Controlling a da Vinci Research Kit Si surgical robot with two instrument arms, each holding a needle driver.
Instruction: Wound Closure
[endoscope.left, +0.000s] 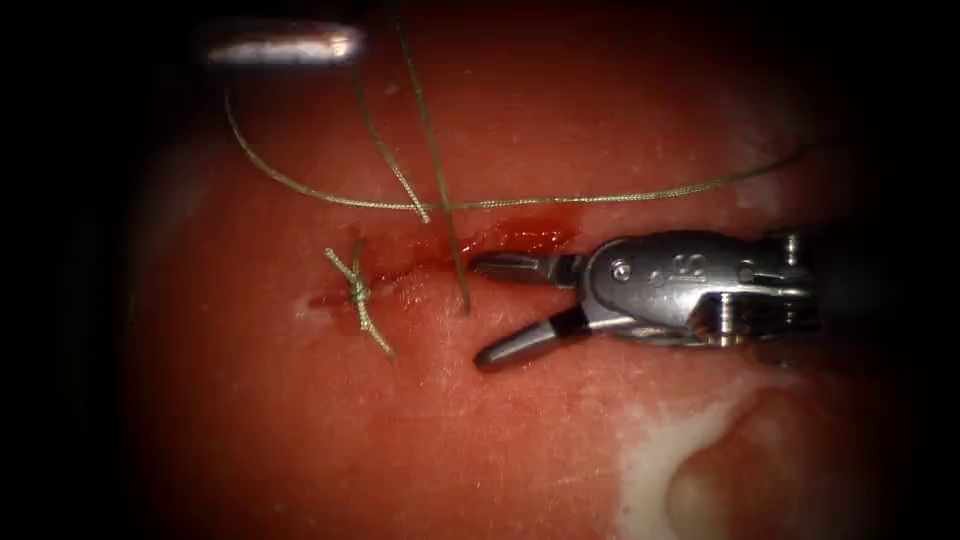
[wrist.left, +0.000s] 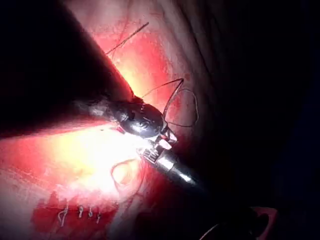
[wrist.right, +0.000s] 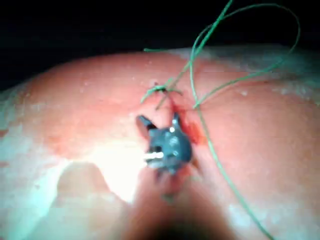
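Right hand (endoscope.left: 480, 310) hangs wide open and empty just right of the glistening cut (endoscope.left: 450, 255), green braided thread (endoscope.left: 600, 198) crossing above it; a tied knot (endoscope.left: 358, 292) sits at the cut's left end. Left tool (endoscope.left: 285, 45) holds far back, grip unclear, needle unseen. Those smooth steel tips could snag the loose loops.

right tool (endoscope.left: 508, 308): on the metal body behind the jaws there is a small engraved mark, seen in the endoscope view. It looks like the angular letters "IS".
tissue (endoscope.left: 300, 430): no text, no label, no number.
thread (endoscope.left: 600, 198): no text.
wrist views: no readable sign on the tool bodies.
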